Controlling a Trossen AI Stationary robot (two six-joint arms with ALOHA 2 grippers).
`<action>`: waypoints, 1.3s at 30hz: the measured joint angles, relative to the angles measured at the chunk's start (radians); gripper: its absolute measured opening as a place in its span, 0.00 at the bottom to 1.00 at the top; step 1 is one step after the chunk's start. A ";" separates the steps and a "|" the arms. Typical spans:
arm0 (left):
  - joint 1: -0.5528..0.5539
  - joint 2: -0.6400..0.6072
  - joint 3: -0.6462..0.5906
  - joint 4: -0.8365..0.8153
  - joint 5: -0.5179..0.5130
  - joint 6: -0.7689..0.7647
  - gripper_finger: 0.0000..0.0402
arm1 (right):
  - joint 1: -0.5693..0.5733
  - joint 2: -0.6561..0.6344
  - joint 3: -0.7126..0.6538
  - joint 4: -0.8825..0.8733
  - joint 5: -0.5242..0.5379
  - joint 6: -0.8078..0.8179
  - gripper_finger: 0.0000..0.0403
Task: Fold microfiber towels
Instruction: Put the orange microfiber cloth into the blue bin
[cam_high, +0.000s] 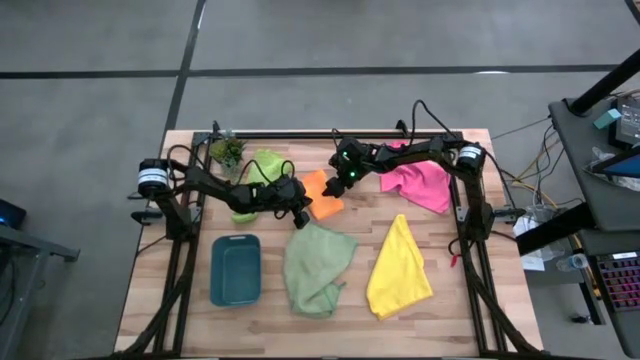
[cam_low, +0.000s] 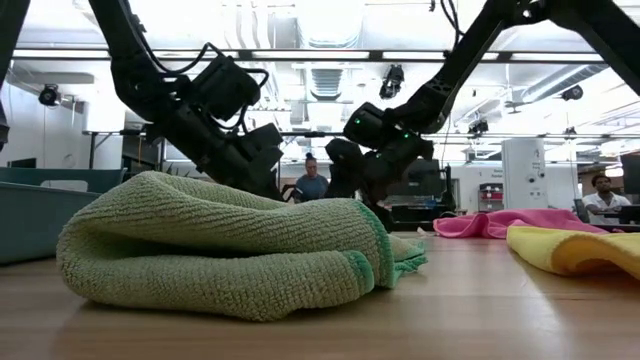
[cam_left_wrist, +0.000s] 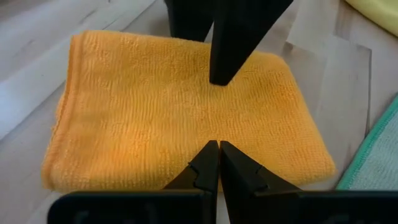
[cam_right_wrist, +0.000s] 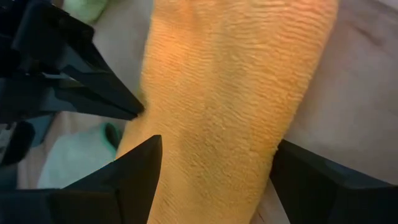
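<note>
Wooden bench (cam_high: 470, 310), seen from above, carrying five microfiber towels.

Orange towel (cam_high: 322, 194): folded flat, upper centre of the high view, between both hands.
Left hand (cam_high: 300, 212): fingers pressed together, tips at the near edge of the orange towel, gripping nothing that shows; its wrist view has the two dark fingertips (cam_left_wrist: 208, 163) meeting over the cloth.
Right hand (cam_high: 343, 178): fingers (cam_right_wrist: 134, 171) spread wide apart, one on each side of the orange towel, directly above it and not clamped on it.
Lime green towel (cam_high: 262, 170): bunched, upper left of centre, partly under the left arm.
Pink towel (cam_high: 420, 180): crumpled, upper right.
Pale sage green towel (cam_high: 316, 265): loosely heaped, lower centre; fills the foreground of the low view.
Yellow towel (cam_high: 400, 268): folded to a rough triangle, lower right.
Teal tray (cam_high: 236, 268): lower left.
Potted plant (cam_high: 227, 151): upper left corner.
</note>
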 joint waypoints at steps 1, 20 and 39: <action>0.000 0.000 0.000 0.000 0.000 0.000 0.00 | 0.000 0.014 0.014 0.001 -0.019 0.000 0.67; -0.001 -0.045 -0.037 -0.008 0.027 0.021 0.00 | 0.001 0.073 0.072 -0.010 -0.094 -0.027 0.60; -0.028 -0.197 -0.072 -0.189 0.059 -0.472 0.01 | 0.000 0.074 0.071 -0.007 -0.098 -0.029 0.60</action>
